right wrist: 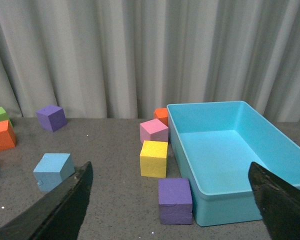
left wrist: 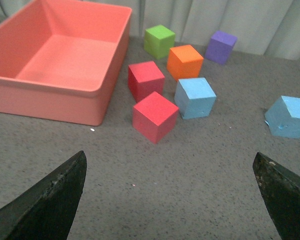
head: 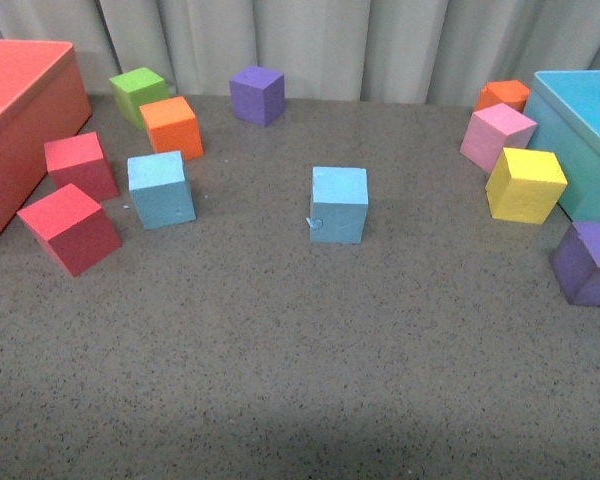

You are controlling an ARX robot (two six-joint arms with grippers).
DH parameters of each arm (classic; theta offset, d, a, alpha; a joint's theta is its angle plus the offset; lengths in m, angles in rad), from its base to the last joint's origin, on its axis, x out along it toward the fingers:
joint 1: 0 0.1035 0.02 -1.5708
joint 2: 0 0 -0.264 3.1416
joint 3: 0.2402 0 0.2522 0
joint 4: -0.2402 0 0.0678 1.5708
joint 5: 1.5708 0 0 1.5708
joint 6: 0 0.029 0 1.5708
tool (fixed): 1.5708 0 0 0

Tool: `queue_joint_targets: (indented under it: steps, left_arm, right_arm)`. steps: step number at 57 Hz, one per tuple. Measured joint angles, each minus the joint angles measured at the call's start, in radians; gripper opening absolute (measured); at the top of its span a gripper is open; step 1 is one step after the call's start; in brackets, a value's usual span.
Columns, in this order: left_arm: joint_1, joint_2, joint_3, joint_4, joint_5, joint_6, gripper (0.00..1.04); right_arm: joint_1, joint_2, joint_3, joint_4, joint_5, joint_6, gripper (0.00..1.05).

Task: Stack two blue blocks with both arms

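Two light blue blocks rest apart on the grey table. One blue block [head: 339,204] stands at the centre, with a small nick at its lower left edge; it also shows in the wrist views [left wrist: 289,116] [right wrist: 53,171]. The other blue block [head: 161,189] [left wrist: 195,97] sits to the left, beside the red cubes. Neither arm appears in the front view. My left gripper [left wrist: 170,200] is open above bare table, well short of the blocks. My right gripper [right wrist: 170,205] is open too, with a purple cube [right wrist: 175,200] between its fingers' lines but farther off.
A coral bin [head: 25,130] stands far left and a turquoise bin [head: 590,130] far right. Two red cubes [head: 70,228], an orange cube [head: 171,126], a green cube [head: 138,93] and a purple cube [head: 257,95] lie left and back. Pink [head: 497,137], yellow [head: 525,184], orange and purple [head: 588,263] cubes crowd the right.
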Motion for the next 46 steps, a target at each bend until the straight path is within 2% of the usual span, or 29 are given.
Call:
queue_joint_targets:
  steps: [2,7,13,17,21,26,36,46]
  left_arm:
    - [-0.006,0.068,0.006,0.048,-0.005,-0.016,0.98]
    - [-0.029,0.275,0.050,0.206,-0.017,-0.030,0.98]
    - [-0.074,0.652,0.180,0.462,-0.030,-0.031,0.98]
    - [-0.094,0.881,0.295,0.522,-0.029,-0.032,0.98]
    - [-0.109,1.056,0.407,0.498,-0.025,-0.042,0.98]
    - [-0.128,1.287,0.597,0.390,-0.016,-0.065,0.98]
    - [-0.143,1.543,0.895,0.197,-0.010,-0.110,0.98]
    - [-0.145,1.693,1.091,0.050,-0.037,-0.149,0.98]
  right_arm:
    - [0.000,0.000,0.000,0.000,0.000,0.000,0.97]
    - [0.000,0.000,0.000,0.000,0.000,0.000,0.94]
    - [0.000,0.000,0.000,0.000,0.000,0.000,0.95]
    - [0.000,0.000,0.000,0.000,0.000,0.000,0.95]
    - [0.000,0.000,0.000,0.000,0.000,0.000,0.95]
    - [0.000,0.000,0.000,0.000,0.000,0.000,0.95]
    - [0.000,0.000,0.000,0.000,0.000,0.000,0.95]
    - [0.000,0.000,0.000,0.000,0.000,0.000,0.95]
